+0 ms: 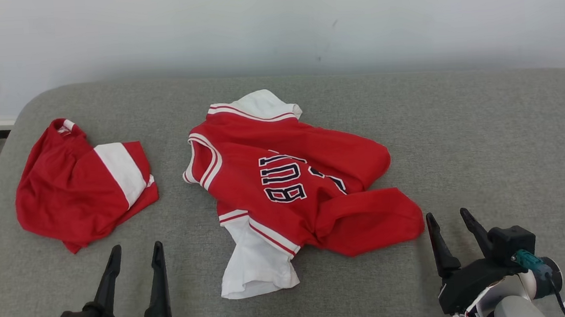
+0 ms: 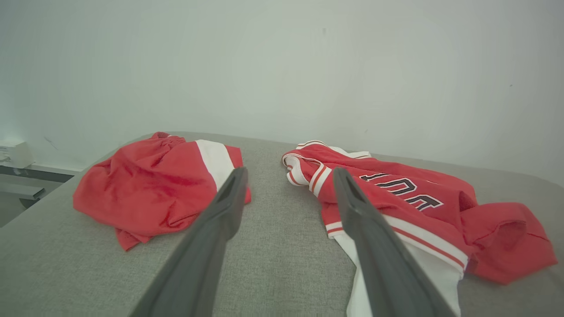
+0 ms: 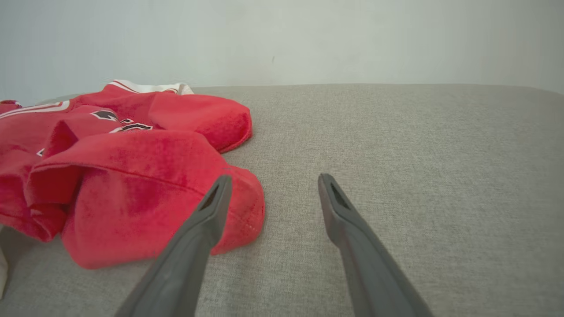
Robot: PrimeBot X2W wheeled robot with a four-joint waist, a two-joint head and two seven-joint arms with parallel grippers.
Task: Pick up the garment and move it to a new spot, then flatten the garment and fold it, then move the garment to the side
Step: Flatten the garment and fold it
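The garment (image 1: 283,178) is a red jersey with white trim and dark lettering, lying crumpled in the middle of the grey padded surface (image 1: 482,141). My left gripper (image 1: 137,246) is open near the front edge, left of the jersey's white hem and apart from it. My right gripper (image 1: 446,213) is open too, just right of the jersey's red bunched corner. In the left wrist view the left gripper (image 2: 289,171) frames bare fabric, with the jersey (image 2: 396,185) behind its right finger. In the right wrist view the right gripper (image 3: 274,177) has its left finger over the jersey's (image 3: 132,176) edge.
A second red garment with a white band (image 1: 80,185) lies bunched at the left end of the surface, also in the left wrist view (image 2: 154,189). A pale wall (image 1: 274,26) runs behind. The surface's rounded left corner drops off toward the floor.
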